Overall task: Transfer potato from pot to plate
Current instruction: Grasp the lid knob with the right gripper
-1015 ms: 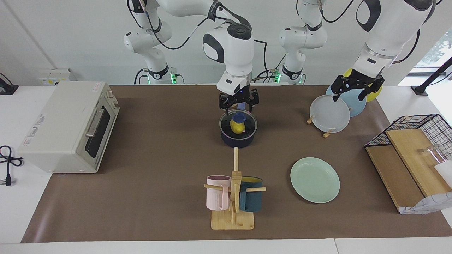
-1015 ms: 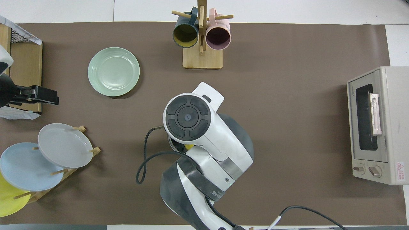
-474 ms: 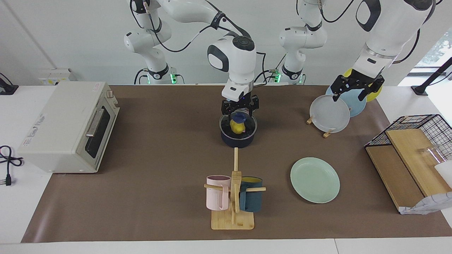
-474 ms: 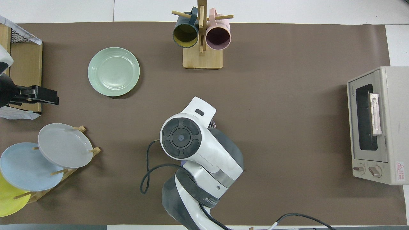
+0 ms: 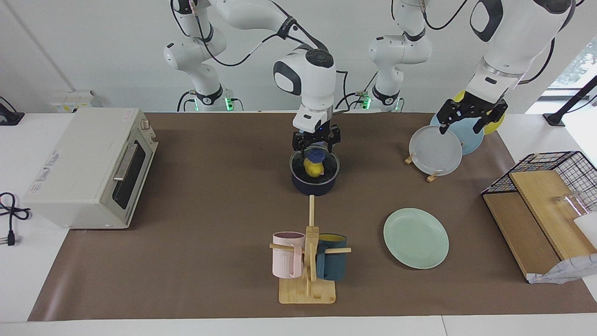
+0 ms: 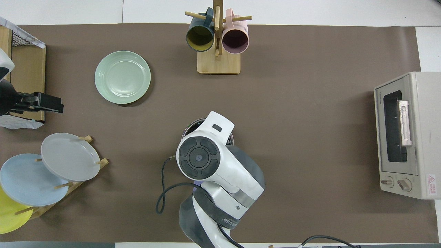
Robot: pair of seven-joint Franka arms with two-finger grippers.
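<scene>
Right end effector (image 5: 315,143) has dropped lower over the pot (image 5: 315,173), fingers apart, nothing held. Potato (image 5: 313,167) still inside the pot; plate (image 5: 416,238) empty. Grasp looks imminent. Left end effector (image 5: 468,122) waits, open.

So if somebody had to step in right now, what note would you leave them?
Right hand: open, empty, just above the pot.
Left hand: open, empty, waiting over the rack of plates.
Potato: in the pot, under a clear lid with a blue knob.
Plate: bare, farther from the robots, toward the left arm's end.
Done: nothing moved.
Left: lift the lid, carry the potato to the plate.
</scene>
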